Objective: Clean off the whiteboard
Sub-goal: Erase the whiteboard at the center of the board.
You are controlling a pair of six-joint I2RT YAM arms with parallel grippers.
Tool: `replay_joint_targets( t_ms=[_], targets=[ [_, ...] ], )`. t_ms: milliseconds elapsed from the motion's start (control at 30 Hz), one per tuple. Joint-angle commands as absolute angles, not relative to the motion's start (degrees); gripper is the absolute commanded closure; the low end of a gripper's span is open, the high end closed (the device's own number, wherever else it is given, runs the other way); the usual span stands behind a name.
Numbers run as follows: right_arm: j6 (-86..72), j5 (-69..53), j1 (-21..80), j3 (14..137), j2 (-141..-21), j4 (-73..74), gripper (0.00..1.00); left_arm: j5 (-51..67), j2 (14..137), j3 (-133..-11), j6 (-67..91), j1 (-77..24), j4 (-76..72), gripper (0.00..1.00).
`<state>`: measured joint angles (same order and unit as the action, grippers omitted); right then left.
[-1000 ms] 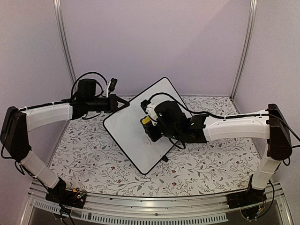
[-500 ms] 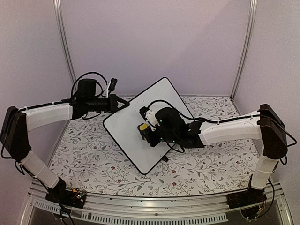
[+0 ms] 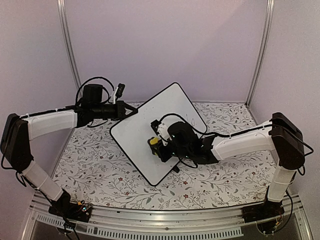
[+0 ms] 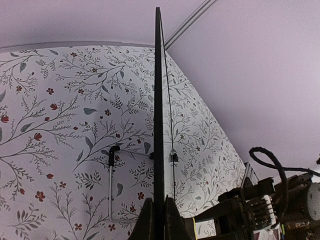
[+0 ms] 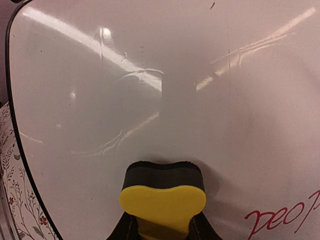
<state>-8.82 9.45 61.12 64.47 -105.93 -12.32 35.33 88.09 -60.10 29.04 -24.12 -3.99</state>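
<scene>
The right wrist view shows the right claw (image 5: pixel 161 229) clamped on a yellow eraser (image 5: pixel 162 199), whose black pad is against the whiteboard (image 5: pixel 150 75), with red writing (image 5: pixel 280 217) near it (lower right). The left wrist view has the board edge-on, the left claw (image 4: pixel 159 220) pinched shut on its rim. From above, the left arm (image 3: pixel 50 124) and right arm (image 3: pixel 245 141) reach inward, and the tilted board stands on the table (image 3: pixel 100 170) between them.

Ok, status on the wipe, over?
Left gripper shut on board edge. Right gripper shut on eraser, pad on board face. Red writing not yet wiped. Nothing blocking.
</scene>
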Motion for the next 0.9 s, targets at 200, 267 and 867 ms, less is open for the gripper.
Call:
replay_joint_targets(
  t_ms=[200, 267, 867],
  targets=[
    [-10.61, 8.47, 60.82, 59.59, -106.06, -9.54, 1.0, 38.01, 87.08, -60.47, 27.61, -25.06, -6.5, 1.0],
    [-10.87, 8.53, 60.89, 58.49, -105.39, -9.41, 1.0, 38.04, 87.04, -60.56, 27.66, -25.09, -6.5, 1.0],
    [-5.54, 12.77, 60.34, 70.77, -108.77, -8.81, 1.0, 38.14, 87.19, -60.56, 27.68, -25.11, -6.5, 1.0]
  ],
)
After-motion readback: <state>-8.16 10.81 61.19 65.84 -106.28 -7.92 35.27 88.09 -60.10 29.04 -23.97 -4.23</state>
